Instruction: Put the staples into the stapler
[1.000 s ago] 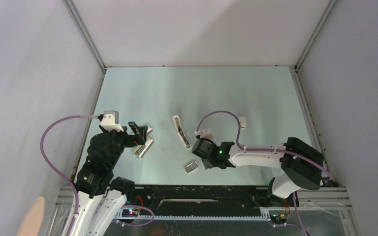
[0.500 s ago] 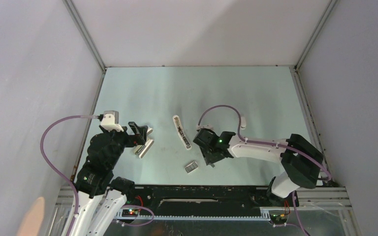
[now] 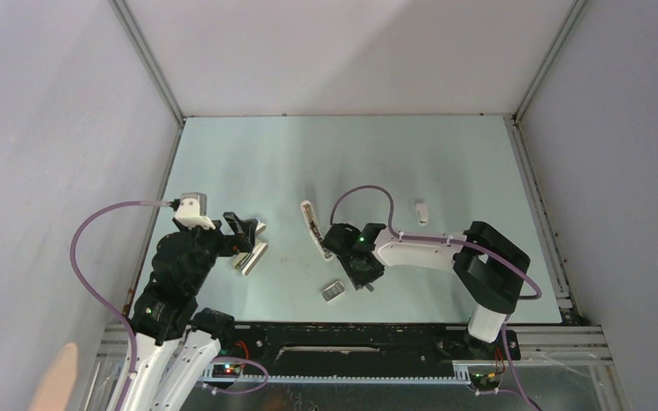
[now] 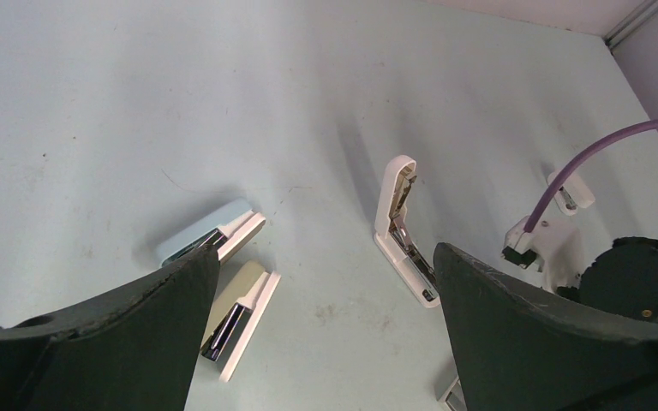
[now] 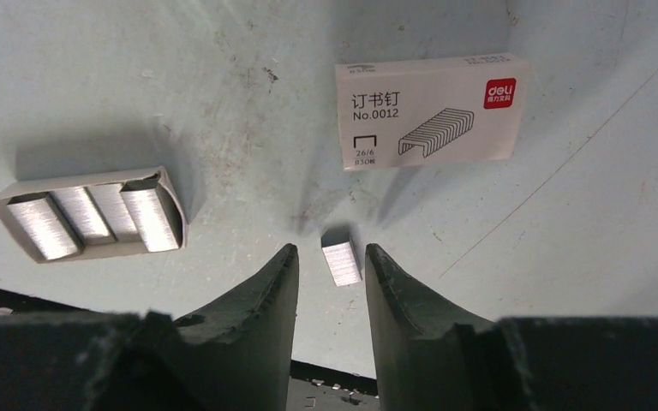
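Observation:
The stapler (image 3: 315,229) is slim and white and lies opened flat mid-table, its dark metal channel facing up (image 4: 403,227). The staples (image 5: 341,261), a small grey block, lie on the table between the tips of my right gripper (image 5: 330,250), close to the right finger and apart from the left one. That right gripper (image 3: 362,276) is partly open and points almost straight down at the table. My left gripper (image 4: 326,257) hangs wide open and holds nothing, left of the stapler (image 3: 242,231).
An open tray of staple strips (image 5: 86,214) (image 3: 334,291) lies left of the right gripper. A white staple box with a red logo (image 5: 433,111) sits beyond it. Two larger staplers (image 4: 240,317) lie under the left gripper. A white stub (image 3: 422,211) lies at the right.
My right arm has swung left and its gripper has turned, over the small staples block. The left arm has not moved.

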Robot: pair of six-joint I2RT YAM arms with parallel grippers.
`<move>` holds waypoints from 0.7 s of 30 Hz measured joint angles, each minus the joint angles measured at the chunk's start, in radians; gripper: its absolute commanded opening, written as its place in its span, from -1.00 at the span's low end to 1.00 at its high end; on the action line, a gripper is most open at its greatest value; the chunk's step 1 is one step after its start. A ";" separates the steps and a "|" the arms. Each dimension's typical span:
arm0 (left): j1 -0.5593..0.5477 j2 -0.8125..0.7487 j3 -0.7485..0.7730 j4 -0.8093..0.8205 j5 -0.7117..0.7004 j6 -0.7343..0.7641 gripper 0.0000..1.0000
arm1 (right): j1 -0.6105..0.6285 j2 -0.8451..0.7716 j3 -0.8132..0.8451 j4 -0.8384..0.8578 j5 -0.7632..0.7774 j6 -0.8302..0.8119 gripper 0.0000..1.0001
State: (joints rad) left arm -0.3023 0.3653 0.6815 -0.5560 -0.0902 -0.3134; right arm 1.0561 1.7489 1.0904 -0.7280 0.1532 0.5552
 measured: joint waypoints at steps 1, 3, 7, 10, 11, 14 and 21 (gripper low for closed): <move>0.000 0.000 0.000 0.000 0.000 0.000 0.97 | 0.000 0.010 0.005 -0.004 0.000 -0.005 -0.29; 0.000 0.000 0.000 0.000 0.000 0.000 0.97 | 0.000 0.026 0.014 -0.012 0.001 -0.012 -0.31; 0.000 0.000 0.000 0.000 0.000 0.000 0.97 | 0.000 0.043 0.017 -0.021 0.001 -0.023 -0.35; 0.000 0.000 0.000 0.000 0.000 0.000 0.97 | 0.000 0.052 0.024 -0.027 -0.001 -0.033 -0.40; 0.000 0.000 0.000 0.000 0.000 0.000 0.97 | 0.000 0.056 0.027 -0.029 -0.002 -0.037 -0.42; 0.000 0.000 0.000 0.000 0.000 0.000 0.97 | 0.000 0.064 0.036 -0.032 -0.009 -0.044 -0.51; 0.000 0.000 0.000 0.000 0.000 0.000 0.97 | 0.000 0.072 0.045 -0.038 -0.019 -0.052 -0.65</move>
State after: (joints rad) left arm -0.3023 0.3653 0.6815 -0.5564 -0.0898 -0.3134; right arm 1.0561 1.8210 1.1351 -0.7658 0.1341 0.5030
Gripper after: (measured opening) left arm 0.985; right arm 0.201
